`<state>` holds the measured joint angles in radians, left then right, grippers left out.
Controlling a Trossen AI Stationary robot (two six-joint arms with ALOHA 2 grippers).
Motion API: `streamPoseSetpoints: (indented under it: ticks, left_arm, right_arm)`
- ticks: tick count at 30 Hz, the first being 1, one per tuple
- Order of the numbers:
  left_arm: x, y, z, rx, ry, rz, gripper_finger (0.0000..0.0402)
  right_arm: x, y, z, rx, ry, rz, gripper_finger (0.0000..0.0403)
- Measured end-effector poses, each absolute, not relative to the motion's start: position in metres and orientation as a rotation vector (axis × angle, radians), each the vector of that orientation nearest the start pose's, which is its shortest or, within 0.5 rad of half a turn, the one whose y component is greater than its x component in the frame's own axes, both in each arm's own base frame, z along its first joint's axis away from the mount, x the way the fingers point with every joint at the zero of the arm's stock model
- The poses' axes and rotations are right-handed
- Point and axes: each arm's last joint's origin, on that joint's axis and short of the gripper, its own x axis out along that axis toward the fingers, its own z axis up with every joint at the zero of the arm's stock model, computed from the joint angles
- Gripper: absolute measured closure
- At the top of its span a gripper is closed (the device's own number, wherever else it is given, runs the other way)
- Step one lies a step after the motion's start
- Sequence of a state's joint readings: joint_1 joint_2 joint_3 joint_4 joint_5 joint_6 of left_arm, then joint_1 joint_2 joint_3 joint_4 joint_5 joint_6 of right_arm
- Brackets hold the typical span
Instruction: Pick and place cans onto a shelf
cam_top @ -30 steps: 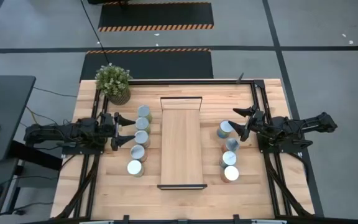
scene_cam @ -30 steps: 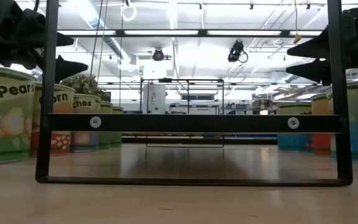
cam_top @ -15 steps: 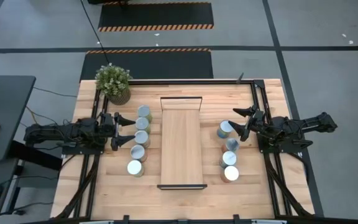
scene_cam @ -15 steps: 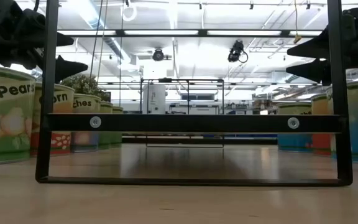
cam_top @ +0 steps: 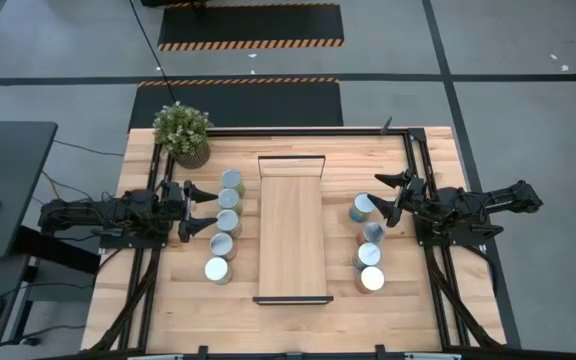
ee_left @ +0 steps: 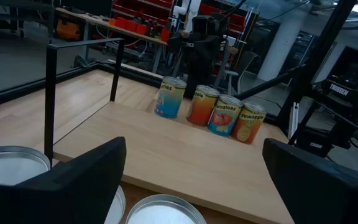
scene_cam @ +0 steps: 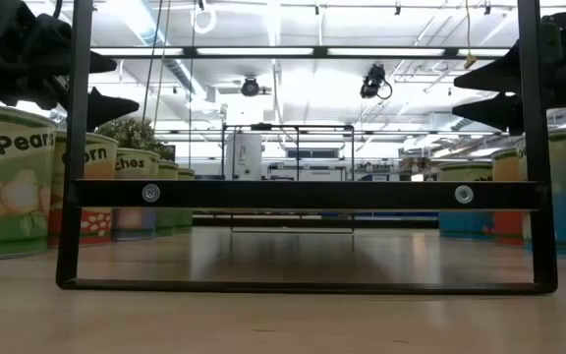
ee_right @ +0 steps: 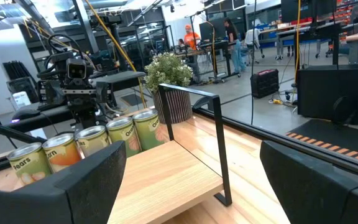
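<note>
Cans, five small silver-topped tins, stood in a row on the left, just beside the left gripper, whose fingers gaped empty, likely poised for a first pick; long light-wood shelf with dark metal end frames lay bare at centre; four more label-sided tins lined the right; right gripper hung spread and empty, beside its top tin.

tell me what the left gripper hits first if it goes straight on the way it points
Likely the cans in the left row: the open left gripper points right at them, just short. It seems to sit near their tops, so it might skim over toward the shelf.
</note>
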<state>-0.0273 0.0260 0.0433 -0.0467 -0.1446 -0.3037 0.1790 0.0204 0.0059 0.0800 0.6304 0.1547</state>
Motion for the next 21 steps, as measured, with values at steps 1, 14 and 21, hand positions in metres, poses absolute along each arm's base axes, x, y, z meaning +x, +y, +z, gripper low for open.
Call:
streamPoseSetpoints:
  ticks: [1,14,21]
  left_arm:
    - [0.096,0.002,0.172,-0.306,0.01,0.12,0.0017]
    - [0.093,0.003,0.201,-0.236,-0.295,0.145,0.0017]
    - [0.093,0.005,0.198,-0.197,-0.269,0.208,0.0017]
  right_arm:
    - [0.094,0.0,0.171,0.178,-0.096,-0.446,0.0025]
    - [0.094,0.0,0.171,0.178,-0.096,-0.446,0.0025]
    - [0.094,0.0,0.171,0.178,-0.096,-0.446,0.0025]
